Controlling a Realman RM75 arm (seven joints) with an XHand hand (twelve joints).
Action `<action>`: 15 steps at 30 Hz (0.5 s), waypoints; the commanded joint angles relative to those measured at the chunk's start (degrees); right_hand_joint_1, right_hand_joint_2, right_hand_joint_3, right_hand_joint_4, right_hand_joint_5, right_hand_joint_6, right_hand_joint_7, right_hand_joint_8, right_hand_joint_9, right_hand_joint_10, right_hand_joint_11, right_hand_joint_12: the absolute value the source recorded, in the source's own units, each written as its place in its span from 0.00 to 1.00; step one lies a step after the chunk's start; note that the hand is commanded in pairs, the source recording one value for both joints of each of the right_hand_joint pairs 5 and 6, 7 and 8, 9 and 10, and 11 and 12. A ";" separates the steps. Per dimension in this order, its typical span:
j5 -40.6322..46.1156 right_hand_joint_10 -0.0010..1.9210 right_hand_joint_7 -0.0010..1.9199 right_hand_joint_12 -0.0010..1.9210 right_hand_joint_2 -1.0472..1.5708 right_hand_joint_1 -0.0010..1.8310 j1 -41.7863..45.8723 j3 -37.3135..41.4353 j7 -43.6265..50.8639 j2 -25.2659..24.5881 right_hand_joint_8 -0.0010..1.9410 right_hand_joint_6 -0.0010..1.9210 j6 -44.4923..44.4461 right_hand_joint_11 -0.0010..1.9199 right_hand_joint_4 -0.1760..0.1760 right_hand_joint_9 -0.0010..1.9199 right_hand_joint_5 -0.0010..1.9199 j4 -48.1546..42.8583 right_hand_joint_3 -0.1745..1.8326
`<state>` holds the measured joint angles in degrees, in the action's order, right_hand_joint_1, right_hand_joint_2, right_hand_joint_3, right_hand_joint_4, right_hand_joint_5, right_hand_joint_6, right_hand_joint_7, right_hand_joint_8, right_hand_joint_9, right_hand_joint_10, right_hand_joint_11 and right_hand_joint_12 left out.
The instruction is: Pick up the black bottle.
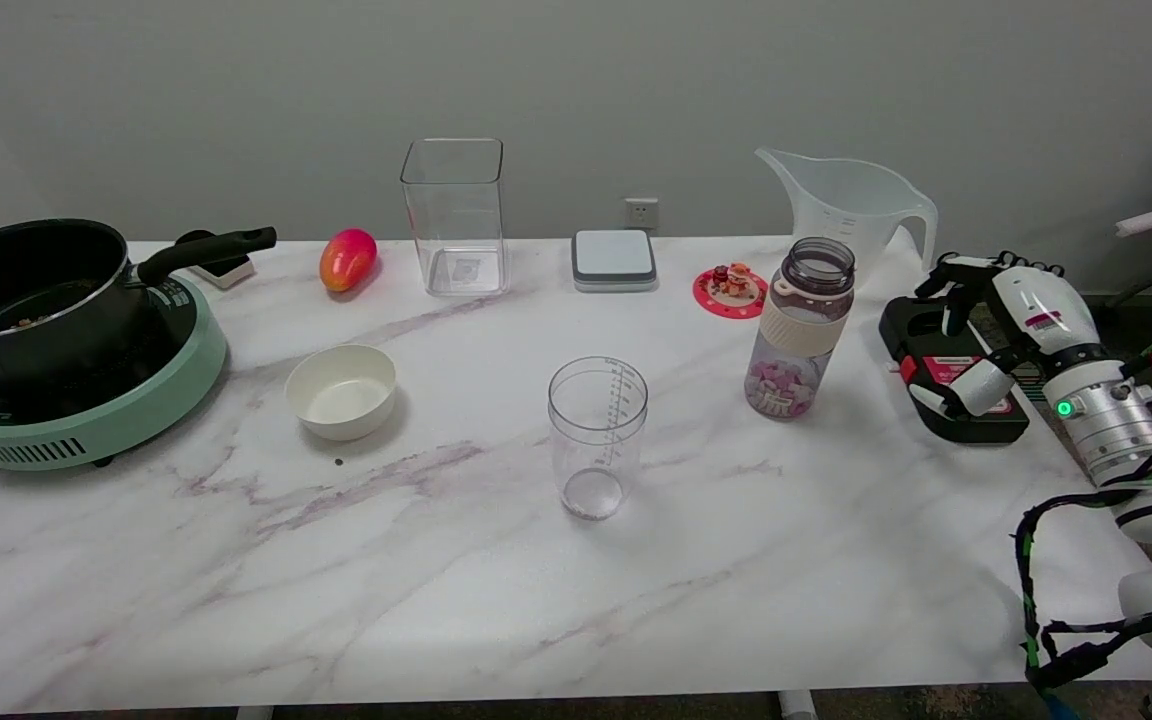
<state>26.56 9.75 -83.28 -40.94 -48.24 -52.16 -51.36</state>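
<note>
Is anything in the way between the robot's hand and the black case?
Nothing visible is. The right hand hangs open right over the black case, which lies flat near the table's right edge. The see-through bottle with candies stands off to the picture's left, out of the path.

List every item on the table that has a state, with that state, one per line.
black case: lying flat near the table's right edge, not lifted.
right hand: over the case, fingers spread, holding nothing.
purple bottle: upright, uncapped, candies inside.
measuring cup: upright, empty.
bowl: upright, empty.
square container: upright, empty.
pot: on the cooker.
</note>
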 commanded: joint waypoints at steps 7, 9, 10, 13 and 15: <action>0.08 0.47 0.60 0.33 0.27 0.64 1.92 0.21 -0.12 -1.25 0.60 0.44 -7.05 0.33 0.50 0.47 0.44 2.75 0.77; 0.74 0.46 0.60 0.33 0.27 0.64 2.74 0.21 -0.14 -1.64 0.59 0.45 -7.39 0.33 0.50 0.46 0.45 2.80 0.77; 2.10 0.46 0.60 0.33 0.27 0.64 3.46 0.23 -0.14 -1.86 0.59 0.45 -7.42 0.33 0.50 0.46 0.45 2.56 0.77; 8.16 0.46 0.59 0.33 0.27 0.65 4.96 0.02 -0.14 -2.85 0.59 0.44 -6.69 0.33 0.50 0.46 0.44 0.16 0.78; 11.31 0.46 0.58 0.32 0.25 0.66 5.28 -0.26 -0.14 -3.47 0.57 0.37 -5.72 0.32 0.50 0.46 0.37 -2.15 0.78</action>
<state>26.72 11.22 -82.47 -41.00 -49.13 -55.84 -51.54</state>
